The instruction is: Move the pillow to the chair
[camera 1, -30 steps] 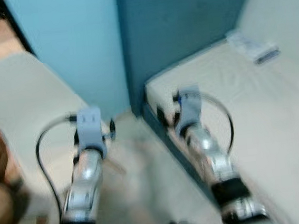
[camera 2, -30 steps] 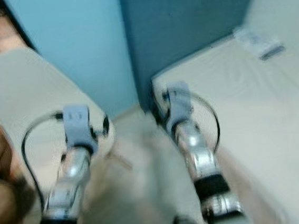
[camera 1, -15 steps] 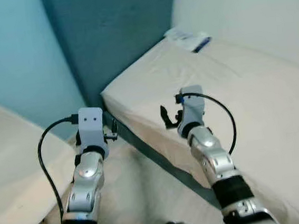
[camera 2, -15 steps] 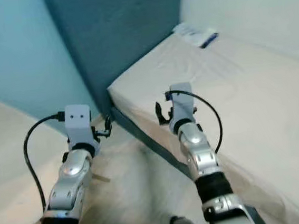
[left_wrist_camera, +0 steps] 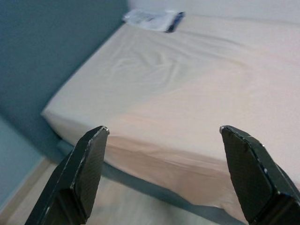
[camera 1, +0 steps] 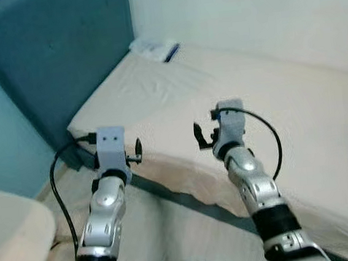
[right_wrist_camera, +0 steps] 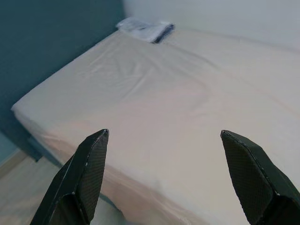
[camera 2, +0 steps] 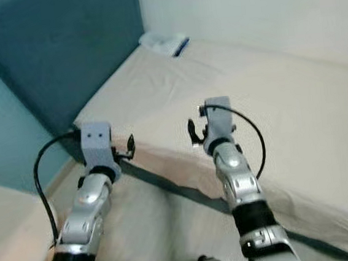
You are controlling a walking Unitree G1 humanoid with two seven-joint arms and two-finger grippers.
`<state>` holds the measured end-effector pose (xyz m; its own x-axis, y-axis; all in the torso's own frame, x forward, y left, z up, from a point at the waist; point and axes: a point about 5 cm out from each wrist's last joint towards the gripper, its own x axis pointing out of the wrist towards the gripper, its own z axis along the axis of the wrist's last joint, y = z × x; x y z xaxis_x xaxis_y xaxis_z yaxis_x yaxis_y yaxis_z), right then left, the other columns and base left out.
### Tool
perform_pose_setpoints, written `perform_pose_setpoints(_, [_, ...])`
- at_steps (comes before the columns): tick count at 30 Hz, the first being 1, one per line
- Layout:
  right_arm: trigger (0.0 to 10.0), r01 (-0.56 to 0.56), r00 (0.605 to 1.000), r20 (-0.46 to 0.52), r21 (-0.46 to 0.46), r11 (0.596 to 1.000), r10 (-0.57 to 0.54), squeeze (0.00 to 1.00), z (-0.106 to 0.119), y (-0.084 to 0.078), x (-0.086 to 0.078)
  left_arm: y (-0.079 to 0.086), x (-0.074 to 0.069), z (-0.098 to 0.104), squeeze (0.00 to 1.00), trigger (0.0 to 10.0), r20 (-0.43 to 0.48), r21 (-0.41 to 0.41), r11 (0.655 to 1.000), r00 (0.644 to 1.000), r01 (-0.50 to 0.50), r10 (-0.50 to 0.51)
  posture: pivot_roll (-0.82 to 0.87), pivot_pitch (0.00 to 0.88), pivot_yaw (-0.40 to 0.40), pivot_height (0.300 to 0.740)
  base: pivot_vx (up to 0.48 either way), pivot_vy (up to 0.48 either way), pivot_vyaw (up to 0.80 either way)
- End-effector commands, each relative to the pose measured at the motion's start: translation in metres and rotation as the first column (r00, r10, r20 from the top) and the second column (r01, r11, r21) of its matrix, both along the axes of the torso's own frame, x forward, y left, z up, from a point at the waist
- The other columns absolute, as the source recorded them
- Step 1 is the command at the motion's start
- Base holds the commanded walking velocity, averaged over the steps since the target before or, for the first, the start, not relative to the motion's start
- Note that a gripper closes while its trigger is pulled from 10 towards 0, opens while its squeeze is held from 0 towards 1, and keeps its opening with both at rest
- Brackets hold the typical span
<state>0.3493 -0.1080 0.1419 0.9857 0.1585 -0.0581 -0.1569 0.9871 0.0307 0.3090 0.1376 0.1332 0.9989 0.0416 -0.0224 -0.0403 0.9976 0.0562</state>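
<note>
Camera swing is what separates this moment from half a second ago: the whole scene has slid, so the bed now takes up most of the head views, the dark blue headboard sits up in the left corner, and only a rounded cream corner of the chair is left at the lower left. A second ago the picture was a blur of walking; now it is nearly sharp. Both arms keep the same raised pose in front of the robot.

The left hand hovers over the floor just short of the bed's near edge, its two black fingers spread wide apart and holding nothing. The right hand hangs over the mattress itself, its fingers likewise spread wide and empty.

The only loose thing on the bed is a small, flat, pale bundle with a dark blue edge, lying at the far corner of the mattress where headboard and white wall meet. It is well apart from both hands and from the chair. Whether it is the pillow I cannot tell; it looks thin and crumpled, too small here for detail.

The sheet is plain cream with soft creases near the headboard. No writing or label can be read.
</note>
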Motion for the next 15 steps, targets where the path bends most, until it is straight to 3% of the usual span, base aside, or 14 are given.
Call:
perform_pose_setpoints(1, [10.0,0.004,1.000,-0.025,-0.002,1.000,-0.004,0.00,-0.0069,-0.0019,-0.0024,0.0012,-0.0021,-0.0064,0.00,10.0,-0.027,-0.003,1.000,1.000,-0.004,0.004,-0.01,0.160,-0.007,0.740,0.000,0.000,-0.80])
perform_pose_setpoints(15, [10.0,0.002,1.000,-0.031,0.008,1.000,-0.002,0.00,-0.0074,-0.0020,-0.0015,0.0001,-0.0013,-0.0070,0.00,10.0,-0.032,-0.002,1.000,0.999,0.001,-0.001,-0.01,0.160,-0.005,0.740,0.000,0.000,-0.80])
